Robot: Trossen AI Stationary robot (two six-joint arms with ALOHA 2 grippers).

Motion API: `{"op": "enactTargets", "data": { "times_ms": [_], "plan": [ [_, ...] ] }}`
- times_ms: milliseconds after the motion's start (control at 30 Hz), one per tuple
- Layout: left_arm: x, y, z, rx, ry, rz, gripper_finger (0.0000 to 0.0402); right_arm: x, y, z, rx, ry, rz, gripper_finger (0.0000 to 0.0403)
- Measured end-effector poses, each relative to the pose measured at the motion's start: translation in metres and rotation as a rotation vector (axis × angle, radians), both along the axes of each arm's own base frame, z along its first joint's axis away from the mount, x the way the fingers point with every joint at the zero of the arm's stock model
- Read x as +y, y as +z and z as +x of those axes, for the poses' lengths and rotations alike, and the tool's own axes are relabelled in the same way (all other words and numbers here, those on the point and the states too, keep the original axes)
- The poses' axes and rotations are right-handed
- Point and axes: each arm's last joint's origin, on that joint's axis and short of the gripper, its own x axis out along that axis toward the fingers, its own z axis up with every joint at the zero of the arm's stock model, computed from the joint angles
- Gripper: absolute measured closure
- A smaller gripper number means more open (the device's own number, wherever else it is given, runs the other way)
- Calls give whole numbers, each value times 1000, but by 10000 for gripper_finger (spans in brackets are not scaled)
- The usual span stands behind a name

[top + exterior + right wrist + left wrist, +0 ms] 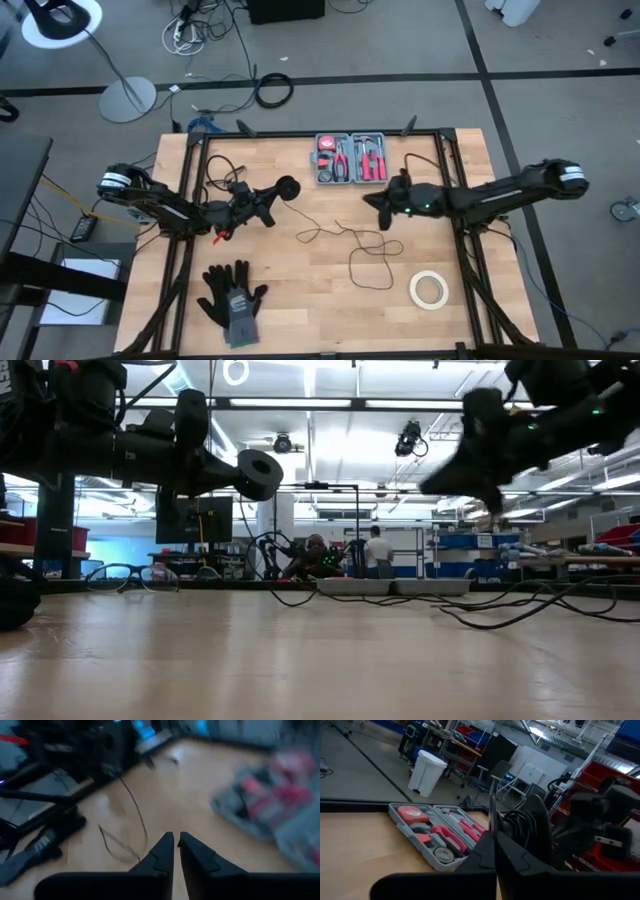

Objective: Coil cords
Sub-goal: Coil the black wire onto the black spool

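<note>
The cord is a very thin black wire lying in loose loops on the wooden table's middle, also seen in the low view and the right wrist view. Its round black disc is up in the air at the table's left middle, with my left gripper shut on it. My right gripper hangs above the table to the right of the loops, pointing left and slightly down. Its fingertips stand a thin slit apart with nothing between them. My left gripper pinches the disc between its two fingers, which lie level and point toward the table's right. In the left wrist view the disc's rim sticks up edge-on from between the fingertips. The disc juts out past the fingers, lifted well clear of the table.
An open grey tool case with red-handled tools lies at the far middle. A white tape roll sits at the near right and black gloves at the near left. A thicker black cable ring lies on the floor beyond the table.
</note>
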Motion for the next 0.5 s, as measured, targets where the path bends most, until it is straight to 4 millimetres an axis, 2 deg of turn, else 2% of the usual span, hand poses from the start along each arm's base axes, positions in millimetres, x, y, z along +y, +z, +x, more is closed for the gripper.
{"op": "enactTargets", "data": {
  "times_ms": [167, 267, 500],
  "plan": [
    [0, 0, 0, 0, 1, 0, 401, 1, -14, 32, -76, 43, -113, 363],
    [0, 0, 0, 0, 1, 1, 401, 2, -30, 55, -32, 53, -99, 358],
    [0, 1, 0, 2, 2, 16, 401, 7, -62, 119, 64, 214, -81, 330]
  ]
}}
